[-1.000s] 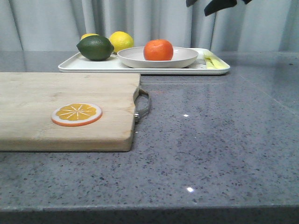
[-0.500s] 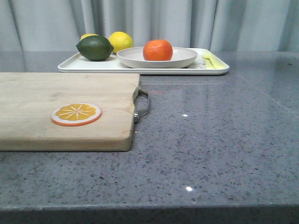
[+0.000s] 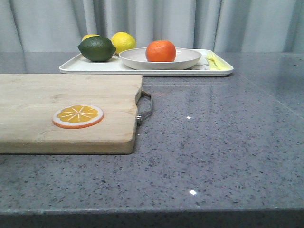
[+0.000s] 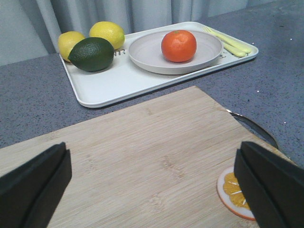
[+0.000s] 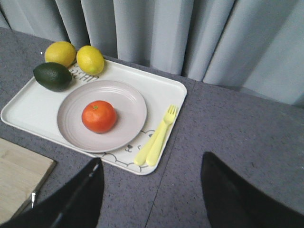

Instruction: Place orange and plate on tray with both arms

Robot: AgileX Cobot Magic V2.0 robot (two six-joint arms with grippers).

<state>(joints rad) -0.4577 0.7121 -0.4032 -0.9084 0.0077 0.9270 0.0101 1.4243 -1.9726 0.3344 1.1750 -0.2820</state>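
From the front, the flat rectangular white tray [image 3: 71,68] lies along the far edge of the grey speckled stone table [image 3: 228,152]. On it sits the wide, shallow off-white plate [image 3: 185,61], and the round glossy orange [image 3: 160,51] rests inside that plate. At the tray's far left corner lie a dark green lime [image 3: 97,48] and two yellow lemons [image 3: 123,41]. A pale wooden cutting board [image 3: 42,99] fills the table's near left part, carrying a flat orange slice disc [image 3: 78,116]; neither arm shows here.

In the left wrist view, the left gripper [image 4: 152,183] hangs over the cutting board with its black fingers [image 4: 35,183] spread wide apart, holding nothing. The tray lies beyond the board's far edge.

In the right wrist view, the right gripper [image 5: 151,190] hangs above the table just beside the tray's near right corner, fingers apart and empty. Pale yellow cutlery [image 5: 156,137], a fork and probably a second piece, lies along the tray's right edge beside the plate.
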